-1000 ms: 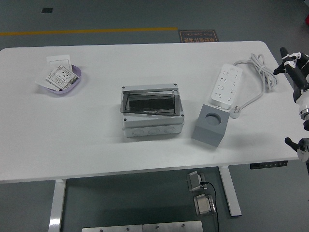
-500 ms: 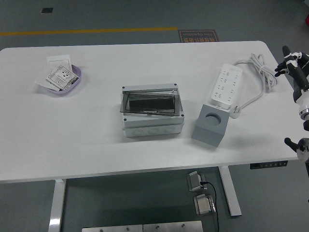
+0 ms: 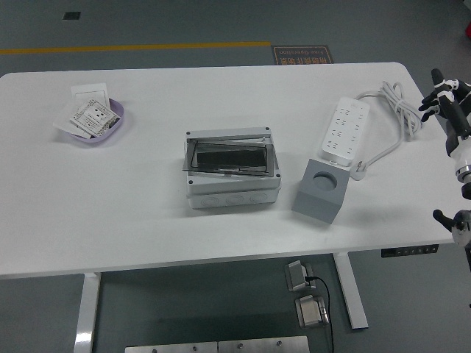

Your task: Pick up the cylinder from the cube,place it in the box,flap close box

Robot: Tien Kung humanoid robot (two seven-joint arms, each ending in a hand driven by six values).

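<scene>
A grey cube (image 3: 319, 193) stands right of the table's middle. Its top face shows a round grey shape (image 3: 324, 178); I cannot tell whether that is the cylinder's top or an empty hole. To its left sits the grey box (image 3: 232, 193), whose dark see-through flap (image 3: 226, 159) lies over the opening, slightly tilted. My right hand (image 3: 439, 98) hangs at the table's right edge, far from the cube, its fingers spread and holding nothing. The left arm is out of view.
A white power strip (image 3: 344, 131) with a coiled cable (image 3: 397, 110) lies behind the cube. A purple bowl (image 3: 118, 122) holding white cards sits at the far left. The white table (image 3: 147, 220) ends at the front edge below the box.
My right hand has stayed in place at the table's edge. Cube, box and flap have not moved.
</scene>
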